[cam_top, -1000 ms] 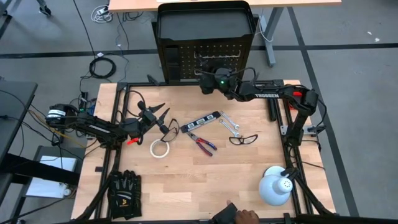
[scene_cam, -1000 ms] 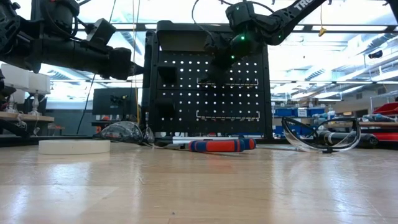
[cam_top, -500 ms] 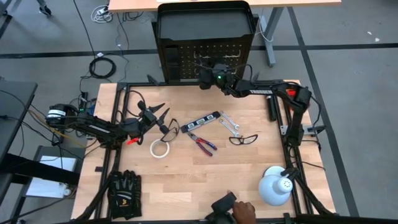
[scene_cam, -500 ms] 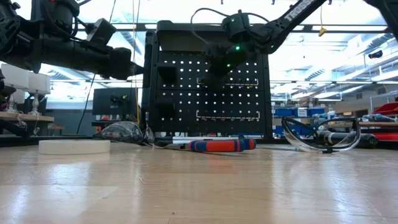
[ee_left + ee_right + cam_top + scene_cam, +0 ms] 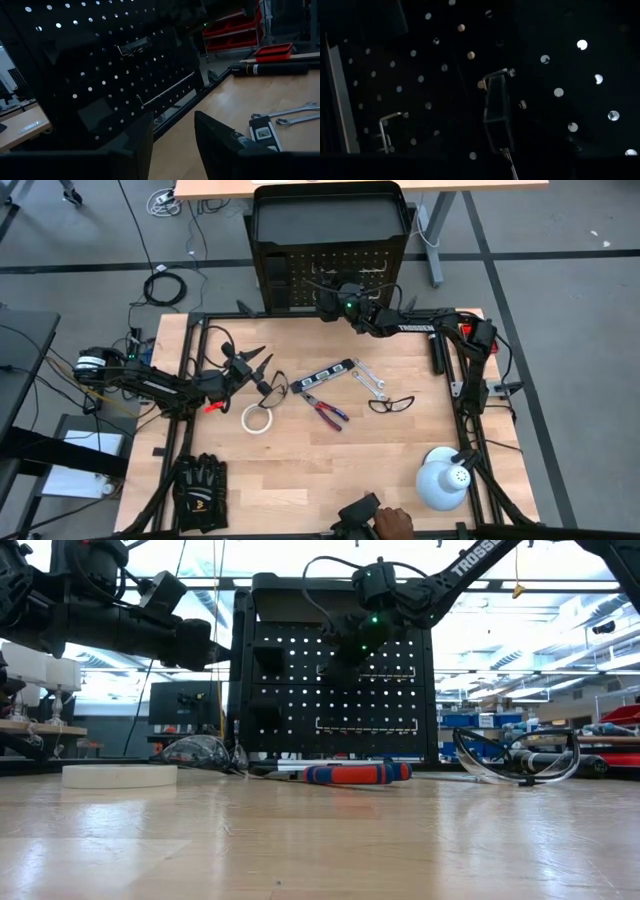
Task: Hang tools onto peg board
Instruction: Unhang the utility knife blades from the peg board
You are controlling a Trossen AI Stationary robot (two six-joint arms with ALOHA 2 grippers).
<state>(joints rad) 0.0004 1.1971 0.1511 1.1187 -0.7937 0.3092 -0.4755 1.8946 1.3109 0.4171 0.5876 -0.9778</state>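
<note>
- You have two wrenches (image 5: 371,379) on the desk.
- One pair of pliers (image 5: 324,409).
- One tape roll (image 5: 258,418).
- One level (image 5: 322,376).
- Two pairs of glasses (image 5: 391,403).

my right hand (image 5: 335,300) up against the peg board (image 5: 330,275) at the counter's (image 5: 330,470) far edge | my left hand (image 5: 255,365) hovers beside the tape roll (image 5: 258,418) | level (image 5: 322,376), wrenches (image 5: 370,379), pliers (image 5: 325,410), glasses (image 5: 391,403) lie mid-counter | gloves (image 5: 200,485) and lamp (image 5: 443,478) near front corners
</note>
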